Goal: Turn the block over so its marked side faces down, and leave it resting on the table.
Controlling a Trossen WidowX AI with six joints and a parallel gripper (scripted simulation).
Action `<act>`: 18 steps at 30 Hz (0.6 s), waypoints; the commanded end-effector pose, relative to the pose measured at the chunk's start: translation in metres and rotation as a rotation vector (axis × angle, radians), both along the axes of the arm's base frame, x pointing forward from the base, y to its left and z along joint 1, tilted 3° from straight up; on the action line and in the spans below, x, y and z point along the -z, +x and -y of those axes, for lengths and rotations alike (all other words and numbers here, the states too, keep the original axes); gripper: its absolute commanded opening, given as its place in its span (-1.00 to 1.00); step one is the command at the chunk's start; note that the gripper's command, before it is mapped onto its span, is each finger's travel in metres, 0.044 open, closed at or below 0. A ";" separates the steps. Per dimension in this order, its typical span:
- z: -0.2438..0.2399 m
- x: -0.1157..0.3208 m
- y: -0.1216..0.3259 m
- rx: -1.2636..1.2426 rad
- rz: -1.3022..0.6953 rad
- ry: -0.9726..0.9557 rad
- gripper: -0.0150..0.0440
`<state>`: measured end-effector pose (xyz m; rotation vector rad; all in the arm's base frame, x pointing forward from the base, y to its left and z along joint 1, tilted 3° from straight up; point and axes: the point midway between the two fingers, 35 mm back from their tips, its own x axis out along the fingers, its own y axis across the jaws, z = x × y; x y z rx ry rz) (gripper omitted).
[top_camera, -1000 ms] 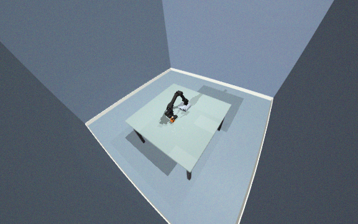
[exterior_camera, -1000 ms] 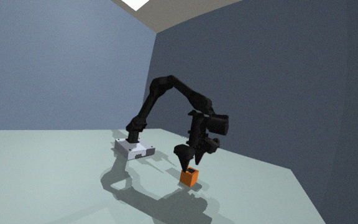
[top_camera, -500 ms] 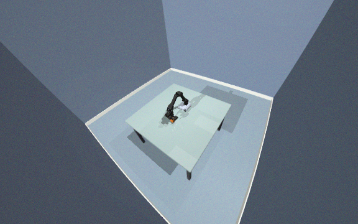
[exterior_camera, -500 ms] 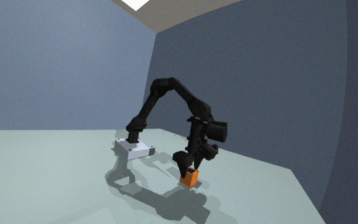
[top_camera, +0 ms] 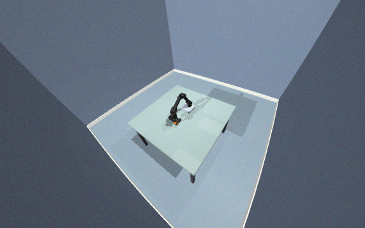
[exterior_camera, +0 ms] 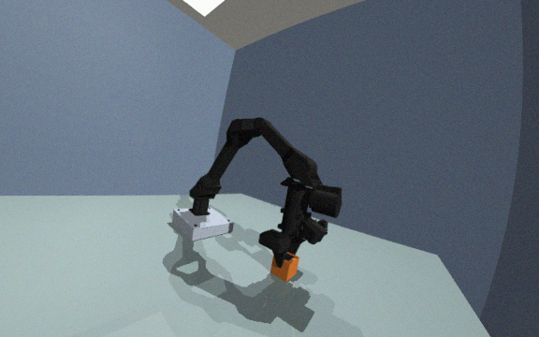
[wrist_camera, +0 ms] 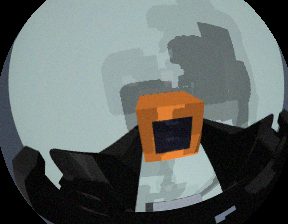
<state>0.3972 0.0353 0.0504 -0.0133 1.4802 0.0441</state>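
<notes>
The orange block (top_camera: 176, 123) (exterior_camera: 285, 272) (wrist_camera: 170, 112) rests on the table (top_camera: 157, 111) (exterior_camera: 64, 262). Its marked side, with a dark square (wrist_camera: 172, 135), faces up towards the wrist camera. My gripper (exterior_camera: 285, 260) (wrist_camera: 168, 125) points down over the block, with one finger against its left side and one against its right side in the wrist view. The fingers are part-way closed and look shut on the block. In the exterior view the far finger is mostly hidden behind the block and the near finger.
The arm's pale base (top_camera: 189, 109) (exterior_camera: 211, 231) stands on the table behind the block. The black arm (exterior_camera: 223, 161) arches from it over to the block. Shadows of the arm lie on the table around the block.
</notes>
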 end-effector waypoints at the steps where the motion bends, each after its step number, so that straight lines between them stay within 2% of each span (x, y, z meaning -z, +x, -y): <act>1: 0.000 0.001 0.000 0.005 -0.001 0.003 0.15; 14: 0.000 0.001 0.000 0.005 -0.001 0.003 -0.14; 18: 0.000 -0.018 -0.001 0.005 -0.001 0.003 -0.49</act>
